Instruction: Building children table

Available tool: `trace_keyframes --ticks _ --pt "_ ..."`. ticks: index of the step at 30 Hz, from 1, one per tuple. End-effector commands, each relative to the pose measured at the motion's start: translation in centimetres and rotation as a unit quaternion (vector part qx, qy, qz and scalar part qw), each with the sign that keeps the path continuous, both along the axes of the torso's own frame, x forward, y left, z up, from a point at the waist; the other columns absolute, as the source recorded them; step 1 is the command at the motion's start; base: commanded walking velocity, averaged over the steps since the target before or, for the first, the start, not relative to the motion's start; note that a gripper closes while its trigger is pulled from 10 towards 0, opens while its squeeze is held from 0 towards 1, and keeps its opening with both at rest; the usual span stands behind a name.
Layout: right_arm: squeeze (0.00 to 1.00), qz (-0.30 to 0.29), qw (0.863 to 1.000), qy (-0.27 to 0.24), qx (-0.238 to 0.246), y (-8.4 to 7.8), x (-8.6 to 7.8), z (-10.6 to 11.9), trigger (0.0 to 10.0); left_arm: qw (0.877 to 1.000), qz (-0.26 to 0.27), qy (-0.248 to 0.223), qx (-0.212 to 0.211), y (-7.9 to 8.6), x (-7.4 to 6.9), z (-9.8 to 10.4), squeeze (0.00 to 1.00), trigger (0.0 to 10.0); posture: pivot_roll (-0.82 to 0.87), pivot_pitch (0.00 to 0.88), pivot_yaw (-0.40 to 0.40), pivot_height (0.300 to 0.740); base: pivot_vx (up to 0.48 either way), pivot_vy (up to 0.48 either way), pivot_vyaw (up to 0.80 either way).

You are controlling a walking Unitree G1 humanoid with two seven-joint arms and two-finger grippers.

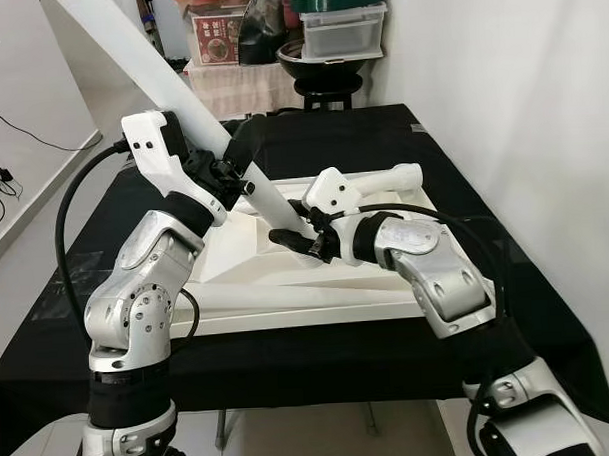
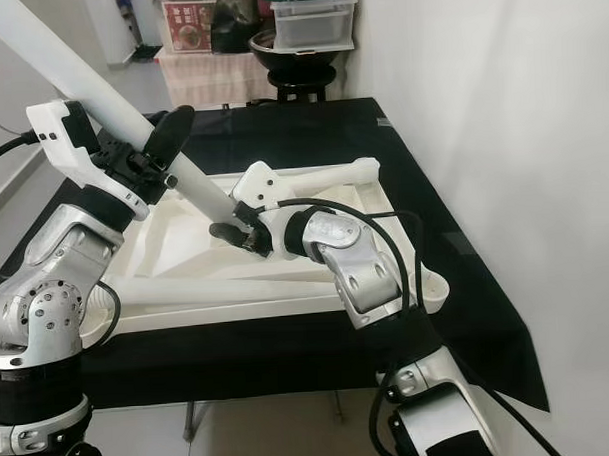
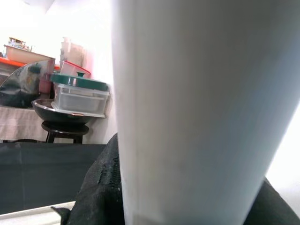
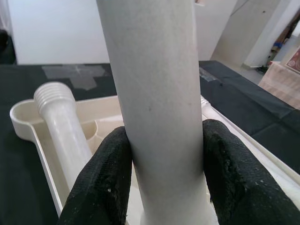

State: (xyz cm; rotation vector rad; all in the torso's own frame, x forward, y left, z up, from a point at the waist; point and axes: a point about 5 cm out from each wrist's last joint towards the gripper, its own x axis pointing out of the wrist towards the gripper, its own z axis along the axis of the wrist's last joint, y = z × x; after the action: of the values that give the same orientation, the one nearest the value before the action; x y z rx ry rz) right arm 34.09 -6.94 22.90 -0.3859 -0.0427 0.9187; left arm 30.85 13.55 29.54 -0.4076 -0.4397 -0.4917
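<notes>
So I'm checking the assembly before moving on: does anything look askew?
Yes. The white leg held by both the left gripper and the right gripper leans steeply over the upturned tabletop instead of standing upright. A second leg lies loose inside it.

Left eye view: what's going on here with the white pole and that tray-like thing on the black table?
The robot is assembling a child's table. The white tabletop lies upside down on a black-covered table. Both claws are closed around one long white leg that slants up and away to the robot's left: the left claw grips higher up, the right claw grips near its lower end, over the tabletop's underside. A second leg, with a threaded end, lies along the tabletop's far edge.
</notes>
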Motion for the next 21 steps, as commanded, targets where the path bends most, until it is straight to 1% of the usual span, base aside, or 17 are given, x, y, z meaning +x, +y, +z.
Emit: trace_keyframes --ticks 1,2,4,5,6,7,8,9,13,17,21 --pt "0.00 -0.037 0.997 -0.022 0.056 -0.6 0.3 0.9 10.0 0.999 -0.035 -0.008 0.005 -0.7 -0.1 0.2 0.00 0.0 -0.05 0.000 0.036 0.740 0.000 0.000 0.00" --pt "0.00 -0.050 0.995 -0.041 0.080 -0.7 0.4 1.1 10.0 0.998 -0.054 -0.012 0.011 -1.0 -0.2 0.2 0.00 0.0 -0.05 0.000 0.036 0.740 0.000 0.000 0.00" --pt "0.00 -0.062 0.991 -0.060 0.101 -0.8 0.4 1.3 10.0 0.997 -0.073 -0.016 0.018 -1.2 -0.3 0.2 0.00 0.0 -0.05 0.000 0.036 0.740 0.000 0.000 0.00" --pt "0.00 -0.062 0.991 -0.060 0.101 -0.8 0.4 1.3 10.0 0.997 -0.073 -0.016 0.018 -1.2 -0.3 0.2 0.00 0.0 -0.05 0.000 0.036 0.740 0.000 0.000 0.00" --pt "0.00 -0.062 0.991 -0.052 0.105 -0.8 0.4 1.0 10.0 0.995 -0.091 -0.018 0.028 -1.4 -0.4 0.2 0.00 0.0 -0.05 0.000 0.036 0.740 0.000 0.000 0.00" --pt "0.77 -0.054 0.992 -0.037 0.112 -0.7 0.3 0.7 10.0 0.994 -0.105 -0.018 0.038 -1.5 -0.4 0.2 0.00 0.0 -0.05 0.000 0.037 0.740 0.000 0.000 0.00" --pt "0.77 -0.038 0.992 -0.029 0.114 -0.6 0.0 0.5 10.0 0.992 -0.116 -0.017 0.048 -1.5 -0.4 0.1 0.00 0.0 -0.05 0.000 0.037 0.740 0.000 0.000 0.00" --pt "1.00 -0.021 0.992 -0.020 0.121 -0.4 -0.3 0.3 10.0 0.990 -0.125 -0.017 0.059 -1.4 -0.2 0.1 0.00 0.0 -0.05 0.000 0.039 0.740 0.000 0.000 0.00" --pt "1.00 -0.004 0.993 -0.018 0.120 -0.2 -0.7 0.2 10.0 0.989 -0.132 -0.017 0.070 -1.2 0.1 0.2 0.00 0.0 -0.05 0.000 0.042 0.740 0.000 0.000 0.00" --pt "1.00 -0.009 0.994 -0.045 0.096 0.6 -0.6 0.3 10.0 0.980 -0.172 -0.023 0.100 -1.2 0.8 0.7 0.00 0.0 -0.05 0.000 0.046 0.740 0.000 0.000 0.00" --pt "1.00 -0.010 0.994 -0.048 0.093 0.7 -0.6 0.3 10.0 0.979 -0.175 -0.025 0.103 -1.2 0.8 0.8 0.00 0.0 -0.05 0.000 0.046 0.740 0.000 0.000 0.00"
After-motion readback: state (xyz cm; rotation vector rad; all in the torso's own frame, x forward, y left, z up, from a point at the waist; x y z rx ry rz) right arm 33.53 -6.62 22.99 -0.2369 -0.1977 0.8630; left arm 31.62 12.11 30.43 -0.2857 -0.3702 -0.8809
